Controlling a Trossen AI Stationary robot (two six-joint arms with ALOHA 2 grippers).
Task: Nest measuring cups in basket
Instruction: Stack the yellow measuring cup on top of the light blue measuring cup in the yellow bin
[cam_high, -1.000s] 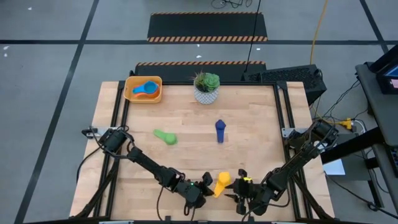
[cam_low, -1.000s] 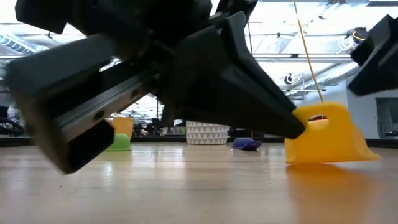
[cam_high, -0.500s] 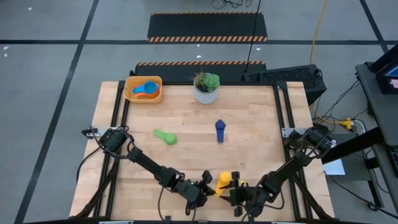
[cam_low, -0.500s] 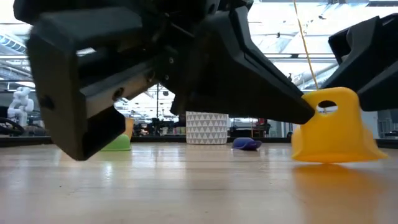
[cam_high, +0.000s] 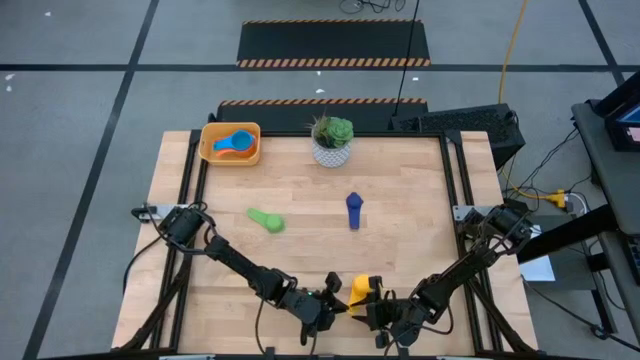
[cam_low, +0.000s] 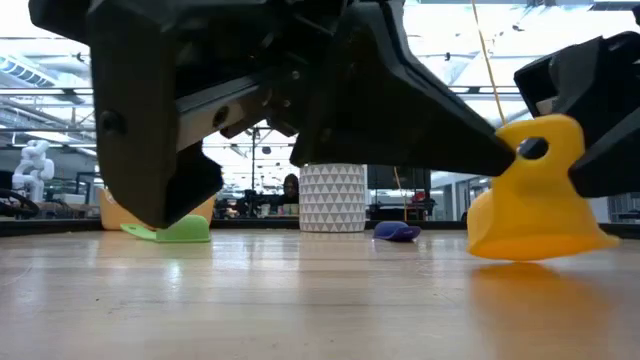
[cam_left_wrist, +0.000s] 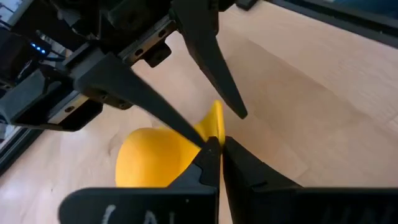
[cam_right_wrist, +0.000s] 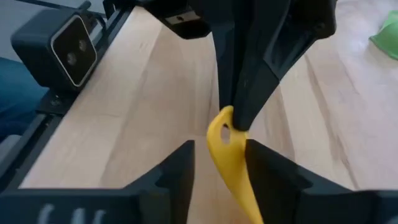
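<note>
Left gripper (cam_high: 337, 296) pinched shut on yellow cup (cam_high: 361, 291) handle at near edge, centre. Right gripper (cam_high: 376, 305) spread, fingers either side of that handle – not closed. Basket (cam_high: 208, 146) far-left w/ blue cup (cam_high: 234, 143) – left arm nearer.

high: straight down, far | low: table-level, near | wrists: close | shared: yellow cup (cam_high: 361, 290)

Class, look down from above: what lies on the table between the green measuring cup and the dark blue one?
Nothing: the high view shows only bare wood between the green cup and the dark blue cup.
</note>
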